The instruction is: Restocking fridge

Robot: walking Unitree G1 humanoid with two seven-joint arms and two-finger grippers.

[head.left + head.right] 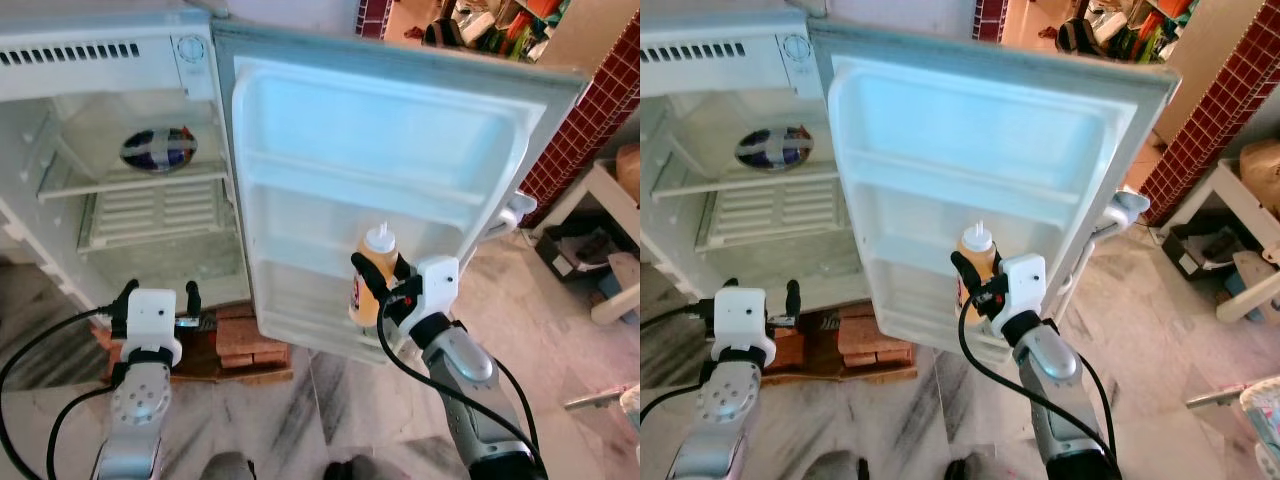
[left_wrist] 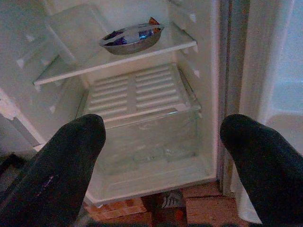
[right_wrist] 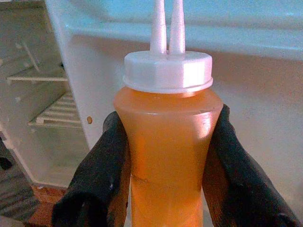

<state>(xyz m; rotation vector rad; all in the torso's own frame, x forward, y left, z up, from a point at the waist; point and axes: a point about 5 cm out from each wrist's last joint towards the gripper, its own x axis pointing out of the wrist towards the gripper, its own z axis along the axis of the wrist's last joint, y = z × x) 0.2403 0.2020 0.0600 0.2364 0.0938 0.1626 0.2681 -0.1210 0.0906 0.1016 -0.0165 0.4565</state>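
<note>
An orange squeeze bottle (image 1: 374,272) with a white twin-nozzle cap stands upright in my right gripper (image 1: 381,282), which is shut on it; the black fingers (image 3: 97,179) press both sides of the bottle (image 3: 168,156). It is held in front of the lower part of the open fridge door (image 1: 400,150), clear of it. My left gripper (image 1: 158,296) is open and empty, low in front of the fridge's open compartment (image 1: 150,215). A bowl (image 1: 158,148) with packets sits on the upper glass shelf. The same bowl (image 2: 131,38) shows in the left wrist view.
The fridge stands on red bricks (image 1: 245,345). A clear crisper drawer (image 2: 147,137) sits under the slatted shelf. Red-tiled wall (image 1: 585,110) and a white stand with clutter (image 1: 610,240) lie to the right. Marble floor (image 1: 330,400) spreads below.
</note>
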